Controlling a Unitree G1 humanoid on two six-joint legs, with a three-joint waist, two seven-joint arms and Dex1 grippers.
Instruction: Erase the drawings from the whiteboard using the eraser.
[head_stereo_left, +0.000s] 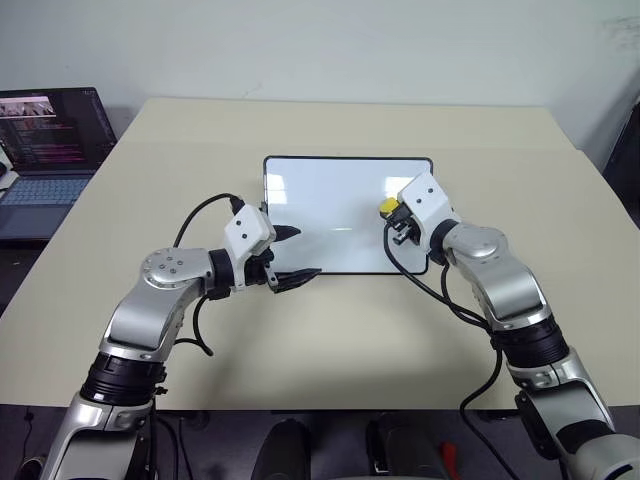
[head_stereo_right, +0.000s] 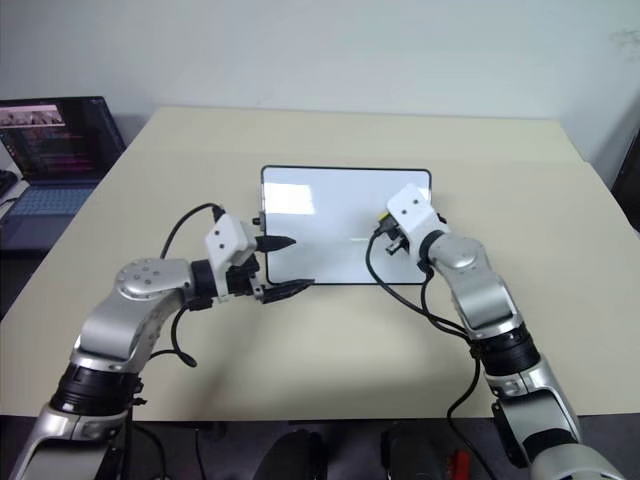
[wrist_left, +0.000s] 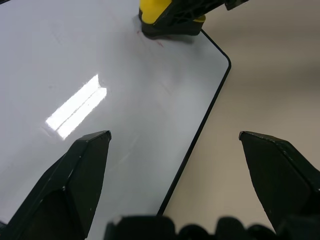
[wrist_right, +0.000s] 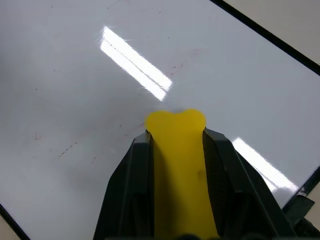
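My right tool (head_stereo_left: 396, 212) is clamped on the small yellow eraser block (head_stereo_left: 388, 206), over the right part of the glossy black-framed whiteboard (head_stereo_left: 330, 205) on the beige worktop (head_stereo_left: 330, 125). Faint reddish marker traces (wrist_right: 67, 147) lie beside and leftward of the eraser, along the board's long axis. My left tool (head_stereo_left: 295, 252) hangs spread at the board's left edge.

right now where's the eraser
The eraser is clamped in the right claw, over the whiteboard's right side in the head views, near its right edge.
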